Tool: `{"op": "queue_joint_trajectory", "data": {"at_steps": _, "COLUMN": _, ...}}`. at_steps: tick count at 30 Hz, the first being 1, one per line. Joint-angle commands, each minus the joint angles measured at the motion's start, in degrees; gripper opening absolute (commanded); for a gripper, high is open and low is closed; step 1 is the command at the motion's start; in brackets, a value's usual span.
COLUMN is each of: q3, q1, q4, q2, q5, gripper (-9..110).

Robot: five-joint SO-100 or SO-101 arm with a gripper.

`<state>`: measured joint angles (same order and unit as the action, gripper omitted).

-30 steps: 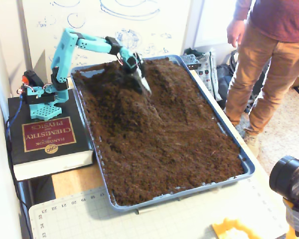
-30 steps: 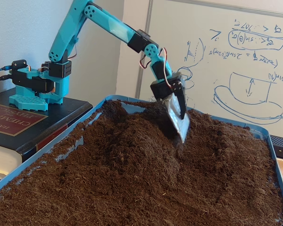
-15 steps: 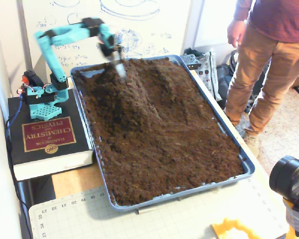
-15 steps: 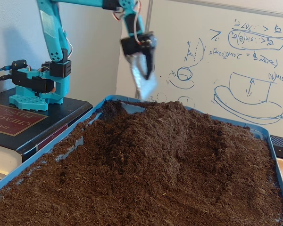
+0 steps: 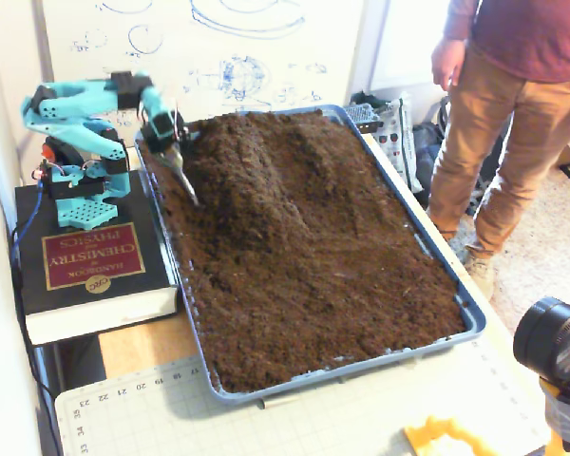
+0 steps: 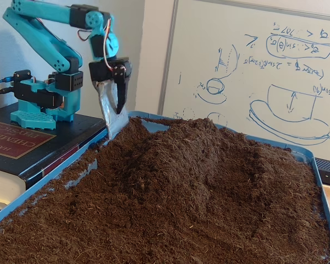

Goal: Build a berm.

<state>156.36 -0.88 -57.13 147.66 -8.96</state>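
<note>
The claw (image 6: 116,118), jaws together, points down at the tray's (image 5: 475,318) far-left edge beside the berm (image 5: 266,166). It seems placed to scrape; next, pushing soil toward the ridge.

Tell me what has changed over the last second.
The gripper with its metal blade left the far middle of the soil, rose, swung back toward the arm's base, and now its tip sits low at the tray's near-base edge. Nothing was grasped or released. The berm looks higher at its far end; the book and bystander look unchanged.
</note>
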Motion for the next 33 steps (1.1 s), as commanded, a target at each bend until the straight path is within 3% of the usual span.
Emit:
{"op": "queue_joint_trajectory", "data": {"at_steps": 1, "q3": 2.11, "q1": 4.57, "q4": 9.93, "q2": 2.11, "q5": -0.62, "gripper": 0}}
{"op": "queue_joint_trajectory", "data": {"at_steps": 17, "q3": 10.11, "q1": 1.76, "q4": 30.76, "q2": -21.71, "q5": -7.21, "gripper": 0}}
{"op": "queue_joint_trajectory", "data": {"at_steps": 27, "q3": 9.84, "q1": 1.41, "q4": 43.15, "q2": -31.20, "q5": -7.29, "gripper": 0}}
{"op": "queue_joint_trajectory", "data": {"at_steps": 33, "q3": 1.85, "q1": -0.44, "q4": 46.32, "q2": -39.02, "q5": -6.33, "gripper": 0}}
